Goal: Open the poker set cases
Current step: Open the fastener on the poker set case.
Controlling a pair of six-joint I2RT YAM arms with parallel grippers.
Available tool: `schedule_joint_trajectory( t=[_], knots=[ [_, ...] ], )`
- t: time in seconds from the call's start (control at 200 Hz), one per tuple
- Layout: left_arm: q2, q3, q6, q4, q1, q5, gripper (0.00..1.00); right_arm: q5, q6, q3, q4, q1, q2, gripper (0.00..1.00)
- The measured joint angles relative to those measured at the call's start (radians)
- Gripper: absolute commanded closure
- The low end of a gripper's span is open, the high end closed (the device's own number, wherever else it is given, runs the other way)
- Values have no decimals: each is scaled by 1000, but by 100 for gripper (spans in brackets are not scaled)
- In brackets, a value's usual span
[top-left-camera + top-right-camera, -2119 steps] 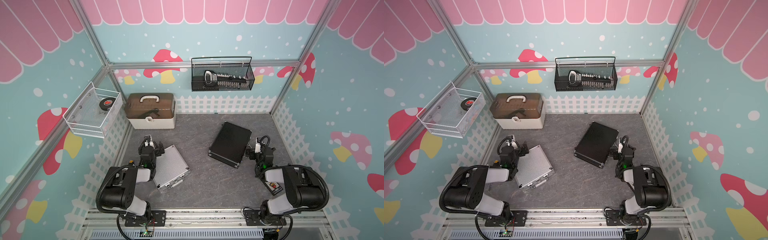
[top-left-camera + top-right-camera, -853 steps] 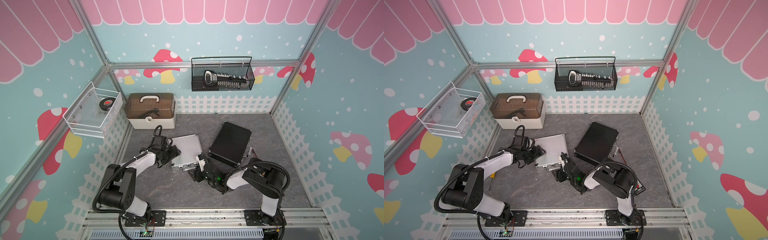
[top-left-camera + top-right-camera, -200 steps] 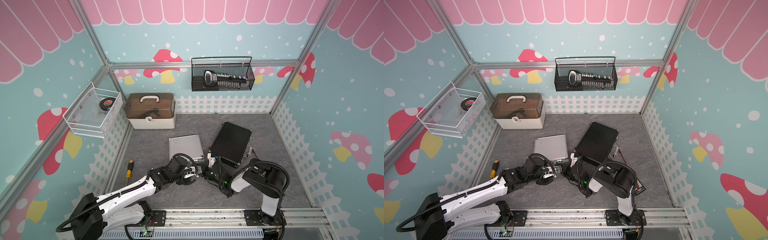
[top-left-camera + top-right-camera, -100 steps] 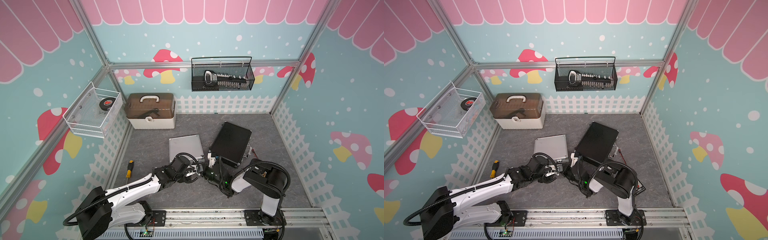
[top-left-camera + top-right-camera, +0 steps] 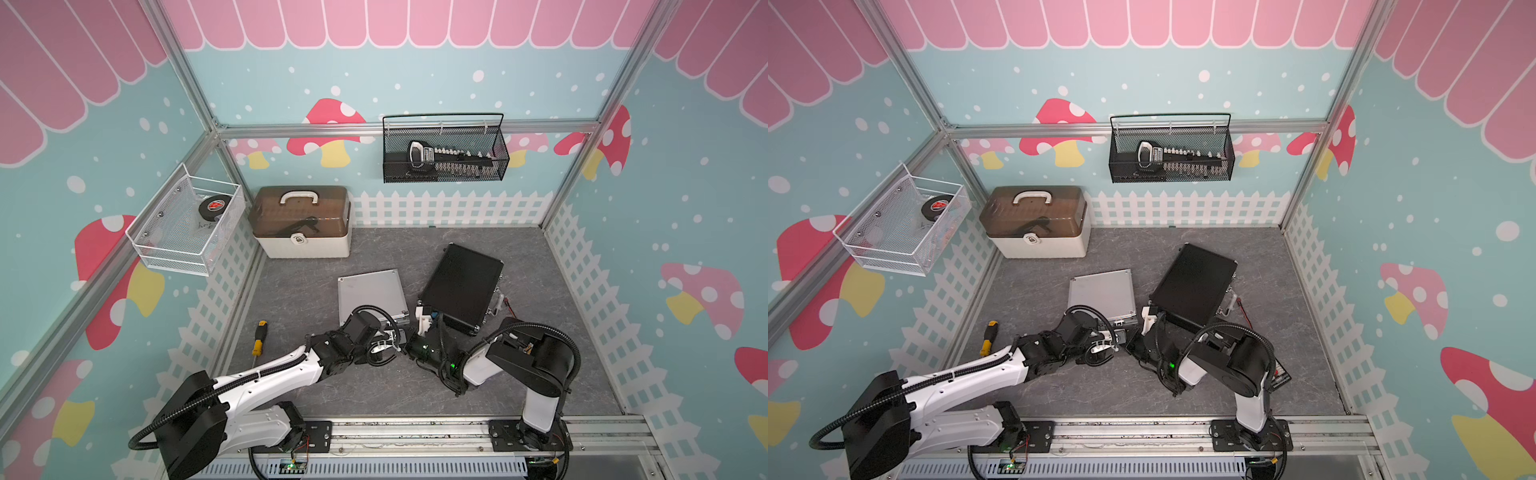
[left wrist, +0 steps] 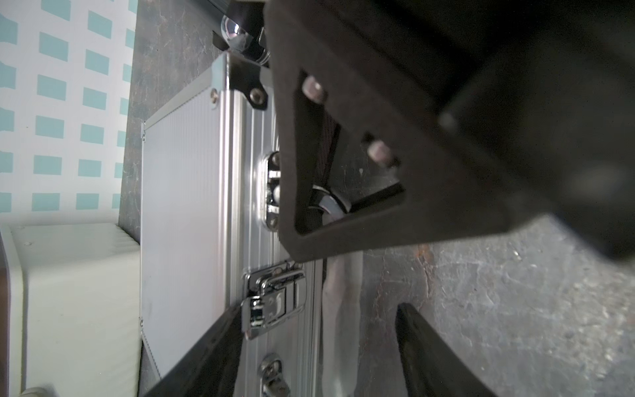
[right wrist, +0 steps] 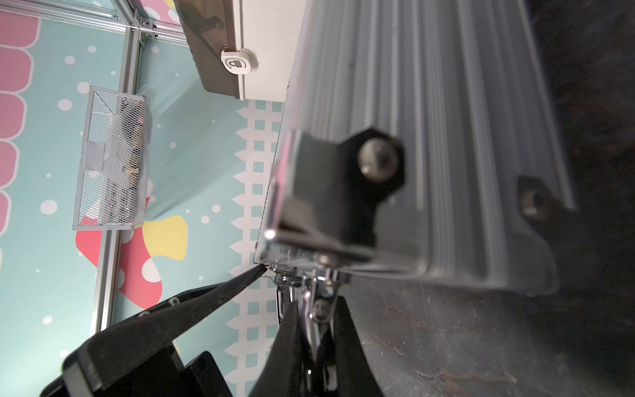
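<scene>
Hands first, being nearest us: the left hand [image 6: 318, 309] has its jaws apart w/ the silver case's front latch [image 6: 271, 302] between them. One finger [image 6: 213, 354] appears to touch the latch plate, and nothing is gripped yet. The right hand [image 7: 316, 306] is pinched shut on a chrome fitting [image 7: 318, 292] near the case's front corner; latch or handle mount, we can't tell which. Just beyond them the silver case [image 5: 370, 295] lies flat and closed on the desk [image 5: 395, 399], mid-floor, w/ its latch edge toward the arms. We judge it a stiff aluminium shell, prob. light, w/ ribbed faces that are slick to the pads, so it would skid if pried w/o bracing. The right hand's pinch looks like that brace. Best purchase is the hardware, not the shell: hook the latch's free lip, flip it out, then lift the lid by its front rim. The latch is small and likely springy, so a shallow bite may slip off. Just beside it on the right-arm side, apart and angled, the black case [image 5: 461, 286] also lies closed. It is bigger, so prob. heavier and steadier, w/ the same rigid build and chrome hardware [image 5: 496, 302] on the edge facing the right arm's base. Farthest back, the beige box [image 5: 303, 245] isn't ours to open.
</scene>
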Motion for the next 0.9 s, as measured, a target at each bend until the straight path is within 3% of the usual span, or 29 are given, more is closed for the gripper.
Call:
schedule_joint_trajectory(
  t=[0.285,0.9],
  knots=[
    [-45,0,19,-72,2,48,32,-7,0,-1,0,2,0,100],
    [6,11,19,-93,-1,79,33,-4,15,-9,-1,2,18,100]
  ],
)
